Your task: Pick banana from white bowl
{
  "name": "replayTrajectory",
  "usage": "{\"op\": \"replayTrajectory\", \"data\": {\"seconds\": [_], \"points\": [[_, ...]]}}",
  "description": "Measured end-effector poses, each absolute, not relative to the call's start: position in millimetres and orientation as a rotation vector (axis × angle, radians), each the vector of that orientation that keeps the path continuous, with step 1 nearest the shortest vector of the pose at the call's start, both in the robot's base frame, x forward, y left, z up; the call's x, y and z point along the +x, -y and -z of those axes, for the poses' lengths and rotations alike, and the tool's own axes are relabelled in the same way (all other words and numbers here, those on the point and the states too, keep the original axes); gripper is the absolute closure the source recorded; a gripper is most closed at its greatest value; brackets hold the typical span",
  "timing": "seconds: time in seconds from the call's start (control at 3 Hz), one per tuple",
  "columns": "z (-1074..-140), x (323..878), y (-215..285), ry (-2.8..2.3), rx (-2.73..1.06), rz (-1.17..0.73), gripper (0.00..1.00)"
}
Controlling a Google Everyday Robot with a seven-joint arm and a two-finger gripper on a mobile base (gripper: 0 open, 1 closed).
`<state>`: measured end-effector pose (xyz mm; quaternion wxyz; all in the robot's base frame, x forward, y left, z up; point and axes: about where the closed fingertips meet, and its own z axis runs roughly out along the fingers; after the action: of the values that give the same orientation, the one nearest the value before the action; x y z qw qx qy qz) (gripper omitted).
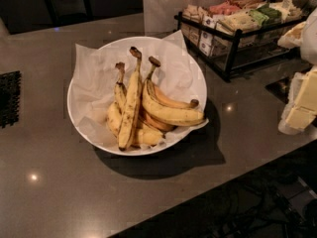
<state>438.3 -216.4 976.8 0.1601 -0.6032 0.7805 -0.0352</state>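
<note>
Obs.: the task has not visibly started. The banana, the longest, nearly straight one with heavy brown streaks, lies in the white bowl. Its dark stem points to the far rim and its blunt end to the near rim. It sits on top of the pile, resting across the shorter, cleaner bananas that curve away to its right. Nothing covers it from above.

Bowl: it sits on the grey counter, lined with crinkled white paper. A wire rack of snack packets stands behind and to the right, apart from the bowl.

Gripper: you have it at the right edge of the view, partly cut off by the frame. It is well apart from the bowl and touches nothing in it. You cannot tell from this view whether it is open or closed. It appears to hold nothing.

Status, as a judgement:
- Done: nothing toward the pick. No approach, no contact, no lift.
- Left: everything. You need to bring the gripper across to the bowl, line it up over the streaked banana, close on it and lift it clear of the rim.

Note: the neighbouring bananas touch the target along its right side, so a grasp on that side may catch them.
</note>
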Motion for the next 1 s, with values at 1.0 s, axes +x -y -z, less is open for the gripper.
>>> {"op": "replayTrajectory", "data": {"seconds": [1.0], "points": [[-964,486,157,-2.066,-1.895,0.023,0.00]]}}
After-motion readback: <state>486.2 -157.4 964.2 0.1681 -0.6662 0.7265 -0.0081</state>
